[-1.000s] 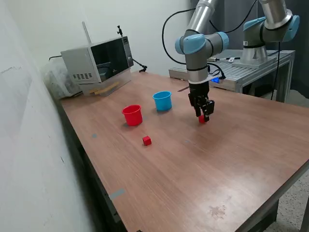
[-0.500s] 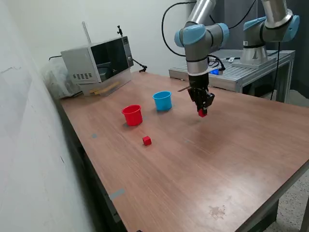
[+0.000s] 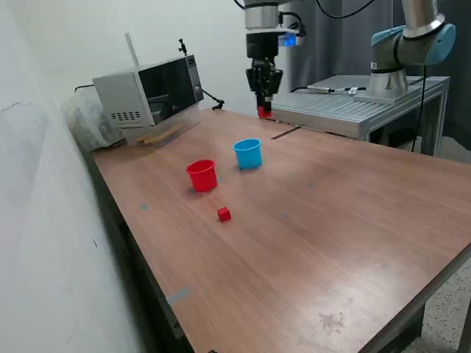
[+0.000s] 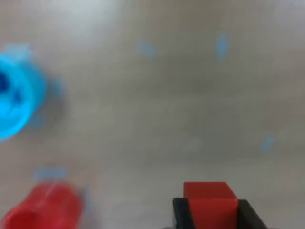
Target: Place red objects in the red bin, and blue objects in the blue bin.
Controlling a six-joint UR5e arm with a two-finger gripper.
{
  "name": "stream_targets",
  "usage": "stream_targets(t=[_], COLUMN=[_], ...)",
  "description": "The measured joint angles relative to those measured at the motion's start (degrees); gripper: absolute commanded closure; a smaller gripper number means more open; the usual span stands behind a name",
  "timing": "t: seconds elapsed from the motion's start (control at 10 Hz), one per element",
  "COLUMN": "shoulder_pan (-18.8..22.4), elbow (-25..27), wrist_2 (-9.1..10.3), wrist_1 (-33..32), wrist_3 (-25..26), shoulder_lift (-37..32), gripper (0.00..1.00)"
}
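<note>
Overhead, exterior view: gripper (image 3: pixel 263 110) at upper centre, high above the table (image 3: pixel 353 220), clamps a red cube (image 3: pixel 263 112).
Bins: red bin (image 3: pixel 202 175) left of blue bin (image 3: pixel 248 153), mid-frame.
Loose: second red cube (image 3: pixel 224 214) below them.
Wrist view: red cube (image 4: pixel 209 202) between the jaws at the lower edge; red bin (image 4: pixel 43 210) lower left, blurred.
Advice: centre over the red rim before releasing.

Table (image 3: pixel 346 243): wood-grain laminate, smooth, low sheen, with a scuffed patch near the front edge. Red bin (image 3: pixel 202 175) and blue bin (image 3: pixel 248 153): plastic, smooth, slightly glossy. Red cube (image 3: pixel 224 214) on the table: solid matt colour; material cannot be told. Gripper (image 3: pixel 263 101): black, matt. Microwave (image 3: pixel 149 93): pale grey casing, dark glossy door. Bench (image 3: pixel 360 103) behind: bare ribbed metal, dull.
</note>
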Motion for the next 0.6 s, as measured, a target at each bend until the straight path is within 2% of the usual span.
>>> stream_targets(t=[0.3, 0.6], shoulder_pan=[-7.57, -10.72], elbow=[-11.27, -16.07], wrist_2=[-1.17, -1.96], wrist_1=[1.17, 0.4], wrist_3=[-1.23, -1.71], shoulder_lift=[8.69, 17.38], gripper=[1.0, 1.0])
